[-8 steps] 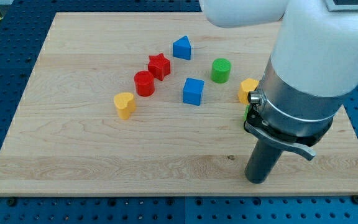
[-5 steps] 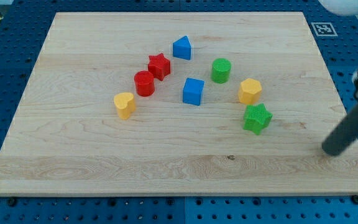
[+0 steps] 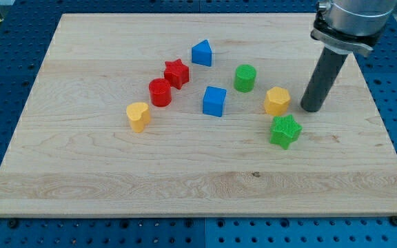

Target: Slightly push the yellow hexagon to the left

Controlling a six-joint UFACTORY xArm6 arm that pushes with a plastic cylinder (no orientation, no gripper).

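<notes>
The yellow hexagon (image 3: 277, 100) sits on the wooden board (image 3: 116, 172), right of centre. My tip (image 3: 311, 108) rests on the board just to the hexagon's right, with a small gap between them. A green star (image 3: 285, 131) lies directly below the hexagon, and a green cylinder (image 3: 245, 78) lies up and to its left.
A blue cube (image 3: 214, 101) lies left of the hexagon. Further left are a blue triangular block (image 3: 201, 53), a red star (image 3: 176, 73), a red cylinder (image 3: 160, 91) and a yellow heart (image 3: 138, 116). The board's right edge (image 3: 371, 103) is well to the right of my tip.
The rod swung from the lower part of the board out to the right edge, then up and back in to the hexagon's right side. No block has moved.
</notes>
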